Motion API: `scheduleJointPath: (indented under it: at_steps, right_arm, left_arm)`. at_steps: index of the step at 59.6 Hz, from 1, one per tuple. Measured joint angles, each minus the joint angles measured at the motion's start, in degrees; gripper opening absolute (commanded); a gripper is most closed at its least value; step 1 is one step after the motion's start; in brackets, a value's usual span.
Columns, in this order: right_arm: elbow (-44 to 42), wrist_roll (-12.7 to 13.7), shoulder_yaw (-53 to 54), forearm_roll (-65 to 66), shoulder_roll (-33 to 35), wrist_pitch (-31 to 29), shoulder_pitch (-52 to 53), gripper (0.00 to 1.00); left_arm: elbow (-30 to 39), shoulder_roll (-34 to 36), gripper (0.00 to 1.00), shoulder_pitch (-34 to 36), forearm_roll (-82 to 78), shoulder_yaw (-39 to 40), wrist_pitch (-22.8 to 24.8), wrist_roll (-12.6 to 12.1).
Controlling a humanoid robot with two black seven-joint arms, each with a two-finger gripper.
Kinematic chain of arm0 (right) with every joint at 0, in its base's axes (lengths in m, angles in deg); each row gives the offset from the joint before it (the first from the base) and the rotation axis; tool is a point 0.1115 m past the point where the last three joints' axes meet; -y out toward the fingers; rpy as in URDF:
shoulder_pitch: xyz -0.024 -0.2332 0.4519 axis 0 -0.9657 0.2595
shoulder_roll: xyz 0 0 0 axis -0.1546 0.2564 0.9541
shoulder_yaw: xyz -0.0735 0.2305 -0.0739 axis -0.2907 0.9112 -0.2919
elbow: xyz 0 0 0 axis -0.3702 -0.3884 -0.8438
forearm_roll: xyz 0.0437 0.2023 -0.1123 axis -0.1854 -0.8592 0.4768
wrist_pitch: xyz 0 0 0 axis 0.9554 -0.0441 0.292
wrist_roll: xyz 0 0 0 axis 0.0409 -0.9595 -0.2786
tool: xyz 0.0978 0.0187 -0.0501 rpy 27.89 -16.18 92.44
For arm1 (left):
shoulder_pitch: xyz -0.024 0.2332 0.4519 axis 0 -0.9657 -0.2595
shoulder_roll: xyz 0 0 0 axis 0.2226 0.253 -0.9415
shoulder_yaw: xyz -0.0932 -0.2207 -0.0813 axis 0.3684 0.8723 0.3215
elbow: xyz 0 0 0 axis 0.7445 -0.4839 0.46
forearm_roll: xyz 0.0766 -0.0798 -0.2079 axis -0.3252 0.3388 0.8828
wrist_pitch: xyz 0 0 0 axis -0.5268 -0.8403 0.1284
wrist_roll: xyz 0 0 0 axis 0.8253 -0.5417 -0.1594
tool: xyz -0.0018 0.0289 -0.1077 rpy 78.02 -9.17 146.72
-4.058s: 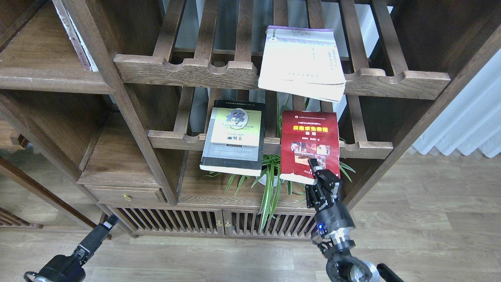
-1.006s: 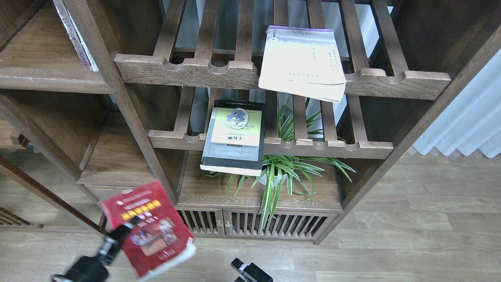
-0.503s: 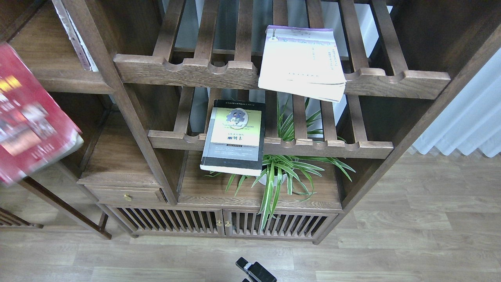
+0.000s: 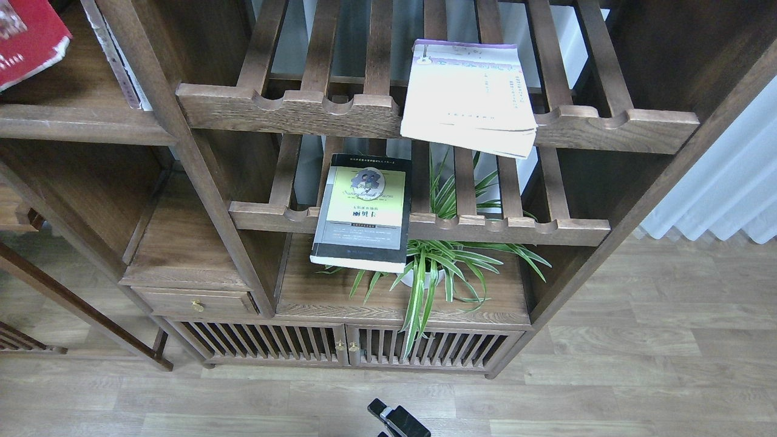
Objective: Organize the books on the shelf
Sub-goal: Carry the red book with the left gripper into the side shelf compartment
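The dark red book (image 4: 24,39) is held up by the left gripper, cut off by the view's top left corner, in front of the solid shelf (image 4: 85,115), left of the cabinet post (image 4: 182,152). Right of that post, the cream-white book (image 4: 467,97) rests tilted on the upper slatted rack (image 4: 291,109), its lower edge jutting past the front rail, and the grey-black book (image 4: 363,212) overhangs the lower slatted rack (image 4: 516,230), just beside the spider plant (image 4: 443,267). A black gripper tip (image 4: 397,422) pokes in at the bottom edge, well below the post, too little of it showing to read its fingers
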Motion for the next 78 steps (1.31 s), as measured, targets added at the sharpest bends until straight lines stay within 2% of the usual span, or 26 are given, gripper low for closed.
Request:
scheduleJointPath:
  at_steps: [9, 20, 41, 47, 53, 56, 78]
  right_arm:
    - [0.00, 0.00, 0.01, -0.02, -0.05, 0.00, -0.01, 0.99]
    - [0.00, 0.00, 0.01, -0.06, -0.06, 0.00, -0.32, 0.99]
    - [0.03, -0.92, 0.01, -0.10, 0.01, 0.00, -0.54, 0.99]
    - [0.03, -1.09, 0.01, -0.10, 0.01, 0.00, -0.51, 1.00]
    - [0.04, -1.21, 0.01, -0.10, 0.02, 0.00, -0.47, 1.00]
    - [0.05, -1.23, 0.01, -0.10, 0.07, 0.00, -0.47, 1.00]
    - [0.05, -2.86, 0.01, -0.10, 0.19, 0.00, -0.46, 1.00]
  left_arm:
    - [-3.06, -2.66, 0.07, 6.38, -7.48, -0.12, 0.01, -0.01]
    - [-11.73, -6.60, 0.07, 17.05, -16.05, -2.80, 0.00, 0.01]
    - [-24.53, -9.94, 0.08, 29.67, -17.81, -9.96, 0.00, 0.15]
    - [-25.90, -11.00, 0.14, 31.18, -17.82, -11.41, 0.00, 0.09]
    - [-26.58, -11.90, 0.34, 31.51, -17.43, -12.23, 0.00, 0.02]
    - [-26.79, -12.39, 0.39, 31.38, -16.87, -12.50, 0.00, 0.21]
    - [-25.68, -12.65, 0.40, 26.03, -8.56, -15.87, -0.03, 0.79]
